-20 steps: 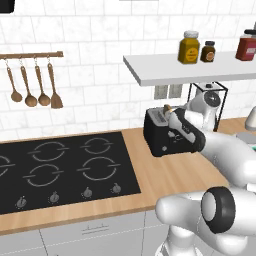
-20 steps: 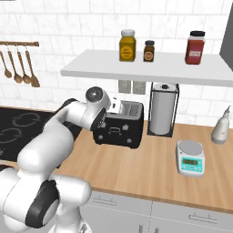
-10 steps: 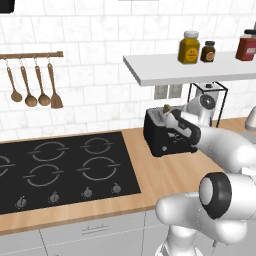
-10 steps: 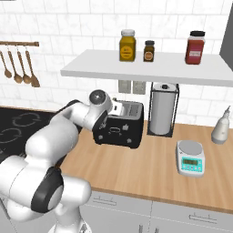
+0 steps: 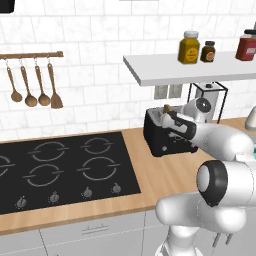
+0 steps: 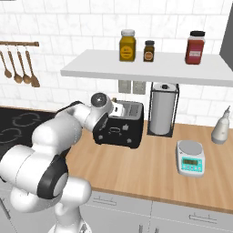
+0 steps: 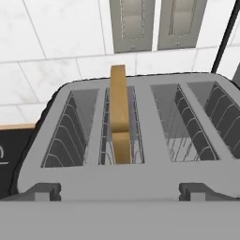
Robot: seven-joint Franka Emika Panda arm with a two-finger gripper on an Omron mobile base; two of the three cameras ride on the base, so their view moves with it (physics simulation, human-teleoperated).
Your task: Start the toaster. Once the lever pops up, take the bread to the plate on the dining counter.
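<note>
Four slots: the toaster [image 7: 136,140] shows a silver top with four wire-caged slots; one square brown bread [image 7: 119,112] slice stands upright in the second slot from the left, its top edge proud of the rim.
Toaster position: black box on the wood surface [image 6: 150,168], against the tiled wall, below the white shelf [image 6: 150,73], just right of the black hob [image 5: 60,170].
Fingers: the gripper [image 5: 172,120] hovers over the toaster top, empty, its fingers spread wide; their tips are plainly seen in the hand view.
Handling, judged: the slice looks light, stiff and dry, apt to crumble or crack under a hard squeeze; likely warm.
Where to grip, judged: the exposed upper edge, pinched across its two flat faces, then lifted straight up so it clears the wire cage.
Surface: light wood, carrying a paper towel holder [image 6: 163,109], a small kitchen scale [image 6: 191,157] and a pale bottle [image 6: 221,127].
Room: white tiled wall, wooden utensils [image 5: 32,85] hung on a rail, three jars on the shelf.
</note>
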